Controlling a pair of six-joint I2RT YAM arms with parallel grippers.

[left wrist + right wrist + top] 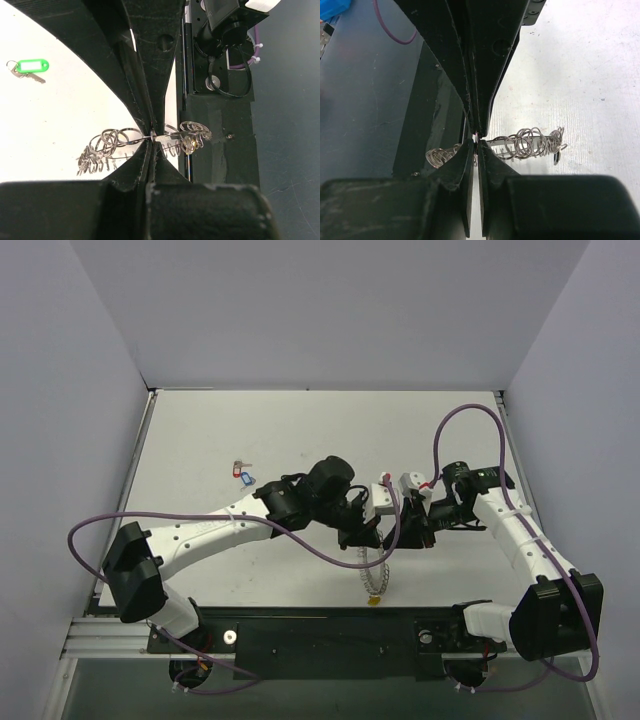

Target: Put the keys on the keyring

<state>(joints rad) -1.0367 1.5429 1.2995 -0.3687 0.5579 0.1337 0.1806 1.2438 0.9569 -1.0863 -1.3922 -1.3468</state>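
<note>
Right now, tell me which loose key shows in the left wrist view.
The green-tagged key, alone on the table; the red and blue-tagged keys show only from above.

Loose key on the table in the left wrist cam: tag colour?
Green tag with a pale label window, on the key; clearest in left wrist view.

no readable text, labels or numbers

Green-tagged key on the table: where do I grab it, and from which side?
Take the green tag across its short width, coming straight down from above. It lies flat on the table and is the key's broadest part; the silver blade beside it is thin, hugs the surface and would likely slip.
</note>
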